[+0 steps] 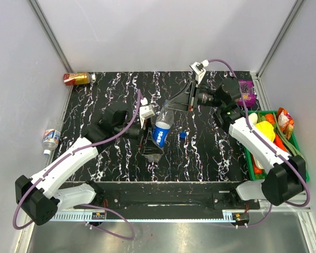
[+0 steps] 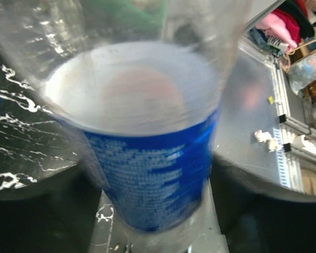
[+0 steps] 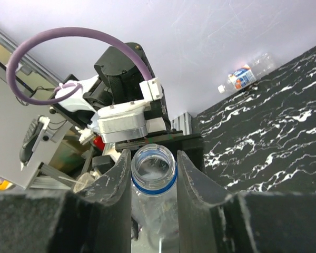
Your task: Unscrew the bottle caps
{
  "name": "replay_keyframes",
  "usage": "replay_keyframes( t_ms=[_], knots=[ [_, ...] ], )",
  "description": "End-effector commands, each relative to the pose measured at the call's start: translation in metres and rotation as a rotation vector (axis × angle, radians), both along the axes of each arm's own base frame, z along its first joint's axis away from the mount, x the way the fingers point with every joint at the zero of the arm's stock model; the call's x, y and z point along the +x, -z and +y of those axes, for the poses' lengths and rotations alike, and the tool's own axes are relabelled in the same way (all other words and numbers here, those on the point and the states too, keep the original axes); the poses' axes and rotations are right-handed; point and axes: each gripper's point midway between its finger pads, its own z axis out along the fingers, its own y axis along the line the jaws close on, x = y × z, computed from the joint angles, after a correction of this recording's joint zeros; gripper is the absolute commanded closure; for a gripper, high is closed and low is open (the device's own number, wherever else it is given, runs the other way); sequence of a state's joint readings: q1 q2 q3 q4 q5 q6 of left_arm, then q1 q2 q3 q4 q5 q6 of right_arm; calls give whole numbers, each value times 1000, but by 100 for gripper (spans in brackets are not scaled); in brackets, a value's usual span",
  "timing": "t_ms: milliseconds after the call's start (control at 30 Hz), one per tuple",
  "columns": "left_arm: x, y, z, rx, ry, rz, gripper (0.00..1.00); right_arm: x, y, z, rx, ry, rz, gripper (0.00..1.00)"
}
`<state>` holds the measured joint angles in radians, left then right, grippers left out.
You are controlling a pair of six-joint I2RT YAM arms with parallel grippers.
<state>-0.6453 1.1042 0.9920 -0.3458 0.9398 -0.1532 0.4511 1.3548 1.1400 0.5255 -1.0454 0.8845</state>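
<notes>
Top view, with both wrist views. The Pepsi bottle is hanging tilted over the middle of the bench, its neck pointing toward 1 o'clock. The left gripper is straddling the labelled body from 9 o'clock. The left wrist view is blurred, so it cannot be told whether the fingers are pressing the plastic or standing slightly off it. The right gripper is reaching in from 2 o'clock. In its wrist view the two fingers are lying close against both sides of the neck, narrowly parted and gripping it just below the open mouth. No cap is sitting on that mouth. The dark blue cap is lying loose on the bench at 3 o'clock from the bottle, apart from both grippers.

Step in hand, as judged: the first bottle is finishing and the second is not yet begun. The second bottle is lying on its side beyond the bench's 9 o'clock edge, beside the wall, with the white cap on it.

The next move is calling for a clean release of the neck and a steady setting-down of the opened bottle. After that comes a long reach toward 9 o'clock, with one gripper bracing the body and the other closing squarely on the small ribbed cap.
</notes>
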Motion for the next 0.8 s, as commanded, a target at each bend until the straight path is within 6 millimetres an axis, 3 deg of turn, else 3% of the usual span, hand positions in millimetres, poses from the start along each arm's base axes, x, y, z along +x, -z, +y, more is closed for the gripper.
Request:
replay_keyframes(
  t_ms=[0, 200, 467, 767],
  knots=[
    [5, -28, 0, -73, -20, -139, 1, -11, -14, -1, 3, -9, -75, 100],
    [5, -28, 3, -62, -33, -151, 1, -9, -11, -2, -24, 13, -88, 100],
    [15, -22, 9, -13, -112, -168, 1, 1, 9, -3, -108, 66, -87, 100],
    [28, -16, 18, 60, -196, -203, 1, 42, 42, -27, -344, 361, -115, 100]
  ],
)
